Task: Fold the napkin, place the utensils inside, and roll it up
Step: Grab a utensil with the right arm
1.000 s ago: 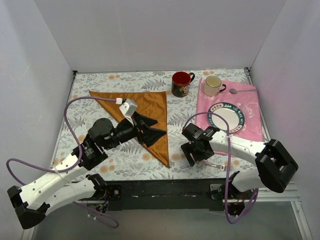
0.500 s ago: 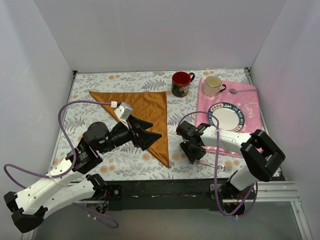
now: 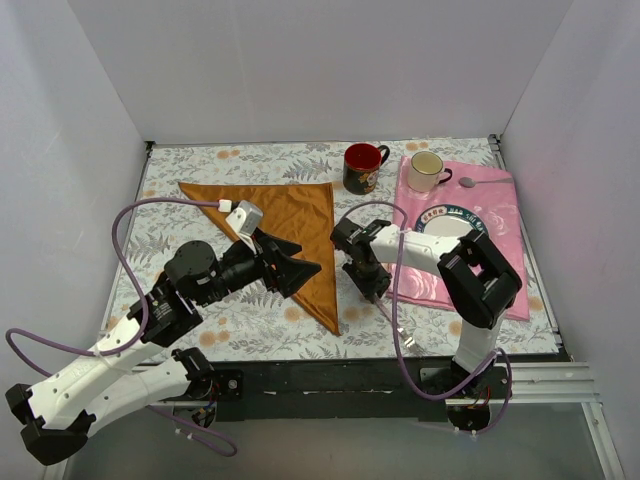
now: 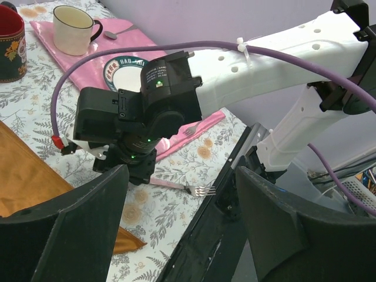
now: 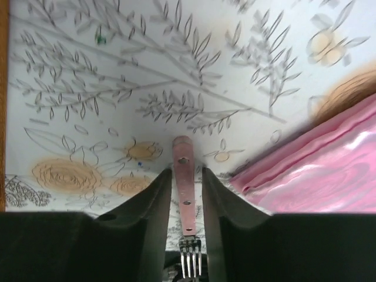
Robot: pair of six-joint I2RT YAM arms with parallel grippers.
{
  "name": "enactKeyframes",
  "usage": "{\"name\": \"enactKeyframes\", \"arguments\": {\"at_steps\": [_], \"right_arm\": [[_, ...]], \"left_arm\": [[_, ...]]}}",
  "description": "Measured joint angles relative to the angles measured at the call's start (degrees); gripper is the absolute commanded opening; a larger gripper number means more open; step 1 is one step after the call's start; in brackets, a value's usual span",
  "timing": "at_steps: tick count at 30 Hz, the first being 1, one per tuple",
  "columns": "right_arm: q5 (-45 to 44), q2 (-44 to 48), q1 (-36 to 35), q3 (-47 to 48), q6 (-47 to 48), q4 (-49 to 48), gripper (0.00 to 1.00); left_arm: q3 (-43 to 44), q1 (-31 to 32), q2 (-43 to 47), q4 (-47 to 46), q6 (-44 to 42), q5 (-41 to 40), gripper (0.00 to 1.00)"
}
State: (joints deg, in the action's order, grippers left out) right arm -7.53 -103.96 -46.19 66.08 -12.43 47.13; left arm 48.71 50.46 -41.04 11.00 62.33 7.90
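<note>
Napkin (image 3: 285, 225): 1, a triangle; 1 fork (image 5: 184, 182) between the fingers of my right gripper (image 5: 186, 174), left gripper (image 4: 181, 173) agape; floral tabletop (image 3: 200, 170), white walls (image 3: 300, 70)

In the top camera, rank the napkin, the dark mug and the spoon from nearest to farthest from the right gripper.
1. napkin, just left of the right gripper.
2. dark mug, straight behind it.
3. spoon, far back right.

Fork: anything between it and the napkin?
Nothing lies on the tablecloth between the fork, flanked by the right end effector, and the napkin. But the open left end effector hangs over the napkin's near part.
</note>
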Motion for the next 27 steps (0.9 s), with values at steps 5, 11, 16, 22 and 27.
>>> {"name": "enactKeyframes", "arguments": {"at_steps": [5, 11, 16, 22, 27], "right_arm": [[-2.0, 1.4, 0.5, -0.5, 0.4, -5.7, 0.56], [-1.0, 12.2, -0.9, -13.1, -2.4, -13.3, 0.52], [-0.6, 16.3, -1.4, -17.7, -4.6, -15.9, 0.48], [-1.1, 17.6, -1.5, -19.0, -6.1, -17.1, 0.48], [-1.7, 18.4, -1.5, -19.6, -7.7, -16.2, 0.48]], "left_arm": [[0.5, 0.0, -0.1, 0.7, 0.5, -1.0, 0.74], [0.5, 0.0, -1.6, 0.8, 0.8, -1.2, 0.74], [0.5, 0.0, -3.1, 0.7, 0.7, -1.3, 0.75], [0.6, 0.0, -3.5, 1.0, 0.8, -1.9, 0.78], [1.0, 0.0, -3.9, 1.8, 1.4, -4.3, 0.79]]}}
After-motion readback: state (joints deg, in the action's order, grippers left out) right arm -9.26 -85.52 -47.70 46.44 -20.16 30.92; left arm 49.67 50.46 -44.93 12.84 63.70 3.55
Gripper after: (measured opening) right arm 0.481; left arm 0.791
